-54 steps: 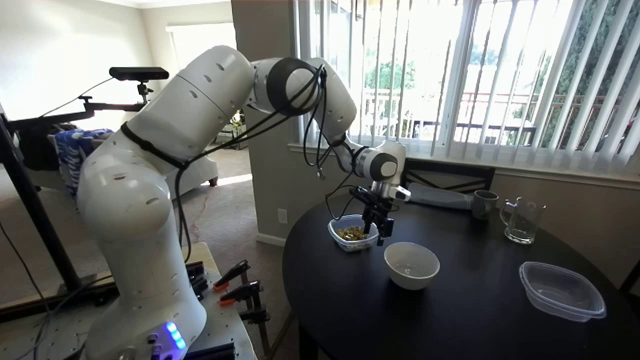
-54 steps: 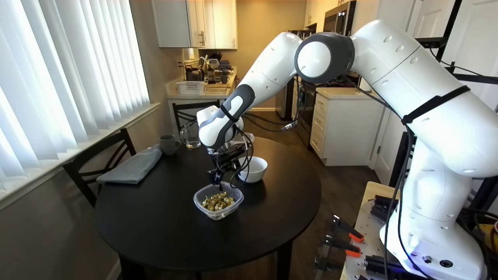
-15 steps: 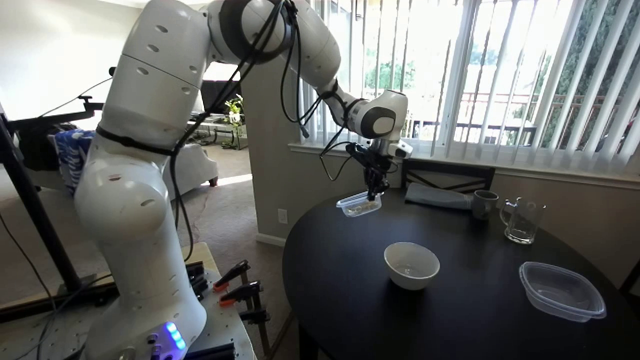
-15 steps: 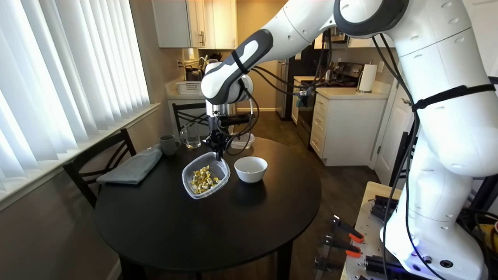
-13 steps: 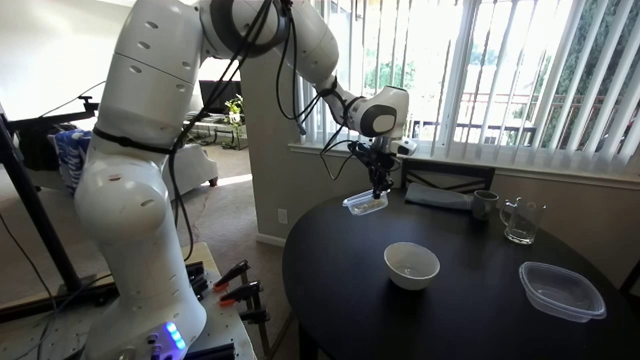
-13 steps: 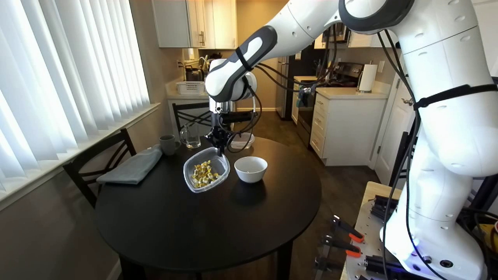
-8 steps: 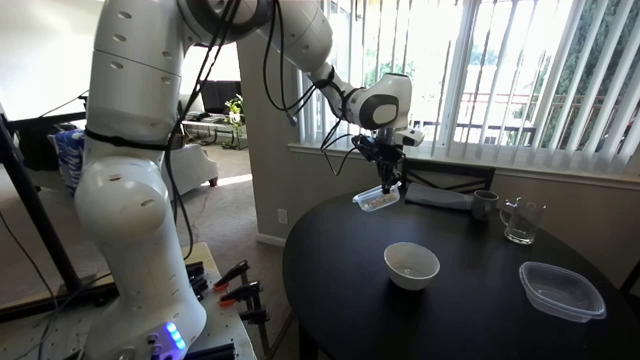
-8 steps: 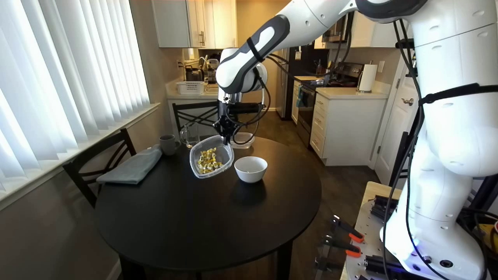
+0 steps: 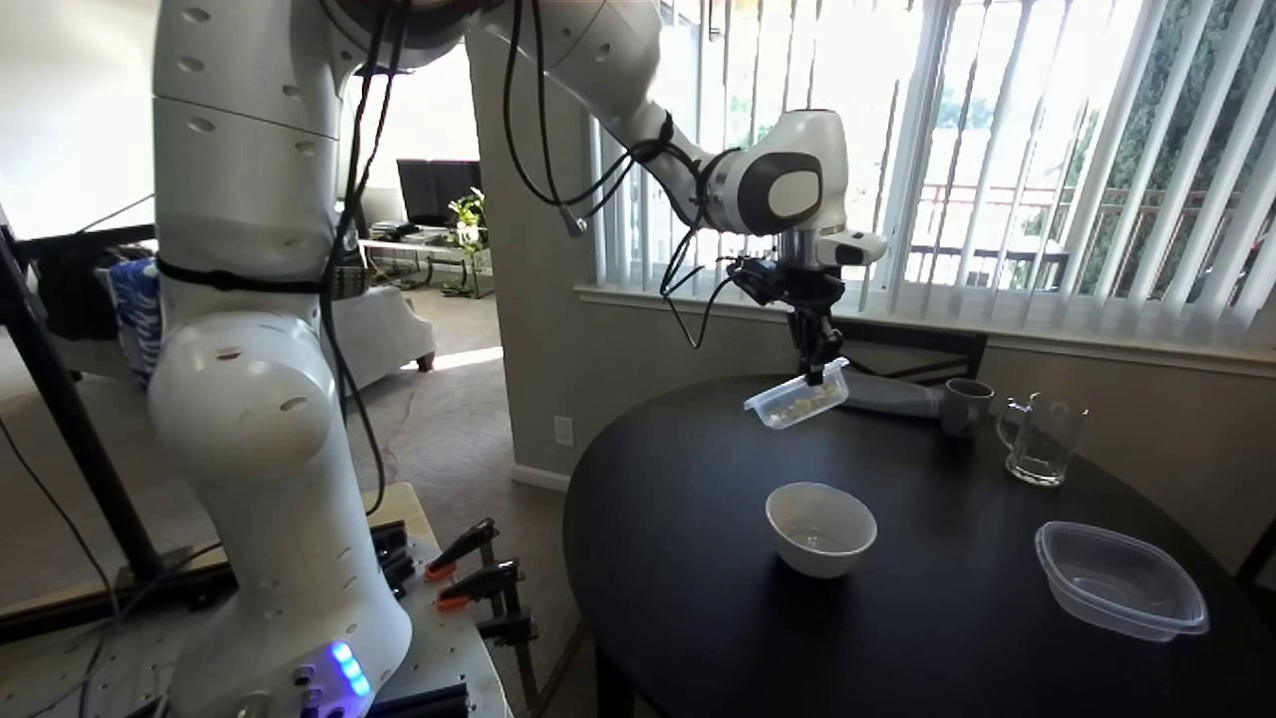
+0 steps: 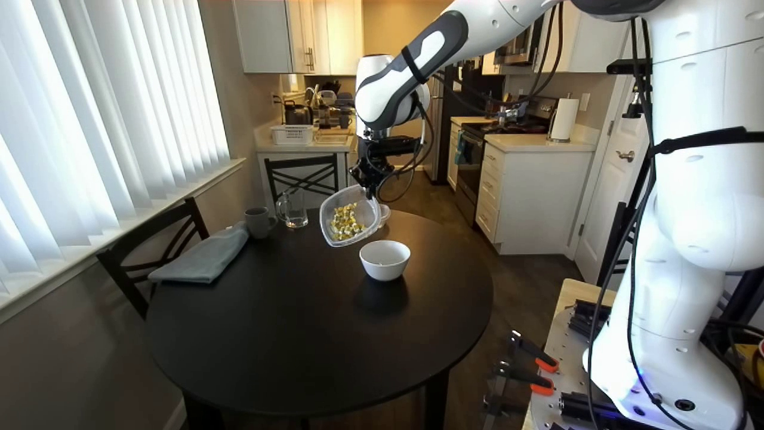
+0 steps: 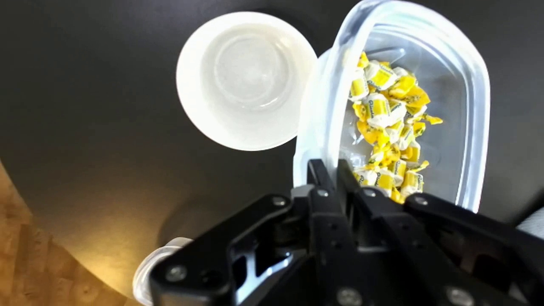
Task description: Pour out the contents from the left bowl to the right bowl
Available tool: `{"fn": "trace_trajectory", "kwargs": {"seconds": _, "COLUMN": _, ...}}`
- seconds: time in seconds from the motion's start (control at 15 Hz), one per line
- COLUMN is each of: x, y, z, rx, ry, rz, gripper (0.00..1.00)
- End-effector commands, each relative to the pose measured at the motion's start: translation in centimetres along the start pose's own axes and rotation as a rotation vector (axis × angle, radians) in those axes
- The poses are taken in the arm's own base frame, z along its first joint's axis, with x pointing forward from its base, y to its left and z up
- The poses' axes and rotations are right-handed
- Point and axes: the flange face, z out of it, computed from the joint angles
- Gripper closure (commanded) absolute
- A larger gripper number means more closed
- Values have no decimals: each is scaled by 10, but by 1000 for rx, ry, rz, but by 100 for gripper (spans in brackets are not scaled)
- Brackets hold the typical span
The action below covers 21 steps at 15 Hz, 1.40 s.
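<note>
My gripper (image 11: 329,165) is shut on the rim of the left bowl (image 11: 476,127), a translucent container held tilted above the table in both exterior views. One finger (image 11: 316,170) is outside the wall, the other inside. The contents (image 11: 389,114), yellow and white wrapped pieces, lie heaped inside it, with the open side facing the camera in an exterior view (image 10: 346,222). The right bowl (image 9: 820,534), opaque white, stands upright on the table, lower than the held bowl and apart from it. Its inside (image 11: 250,80) shows no wrapped pieces in the wrist view.
A clear tub (image 9: 1121,583) sits on the round dark table (image 9: 678,598), partly seen in the wrist view. Farther back are a glass mug (image 9: 1045,439), a grey mug (image 9: 965,407) and a folded cloth (image 10: 200,257). A chair (image 10: 161,239) stands by the window.
The left bowl, earlier standing on the table with the gripper at its rim, is now lifted and tilted. Over the last second it has moved rightward in both exterior views, and higher.
</note>
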Motion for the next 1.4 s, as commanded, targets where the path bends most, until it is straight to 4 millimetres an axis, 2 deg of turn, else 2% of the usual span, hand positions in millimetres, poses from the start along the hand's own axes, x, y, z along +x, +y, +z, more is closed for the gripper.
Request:
{"fn": "trace_trajectory", "kwargs": {"seconds": 0.0, "x": 8, "y": 22, "z": -1, "rx": -80, "ry": 13, "rz": 77, "gripper": 98}}
{"fn": "trace_trajectory", "kwargs": {"seconds": 0.2, "x": 13, "y": 29, "z": 9, "rx": -128, "ry": 10, "rz": 123, "gripper": 98}}
{"fn": "trace_trajectory", "kwargs": {"seconds": 0.73, "x": 23, "y": 30, "z": 28, "rx": -350, "ry": 124, "rz": 277, "gripper": 98}}
{"fn": "trace_trajectory", "kwargs": {"seconds": 1.13, "x": 16, "y": 20, "z": 27, "rx": -516, "ry": 178, "rz": 306, "gripper": 98}}
{"fn": "trace_trajectory", "kwargs": {"seconds": 1.33, "x": 9, "y": 26, "z": 34, "rx": -656, "ry": 189, "rz": 318, "gripper": 98}}
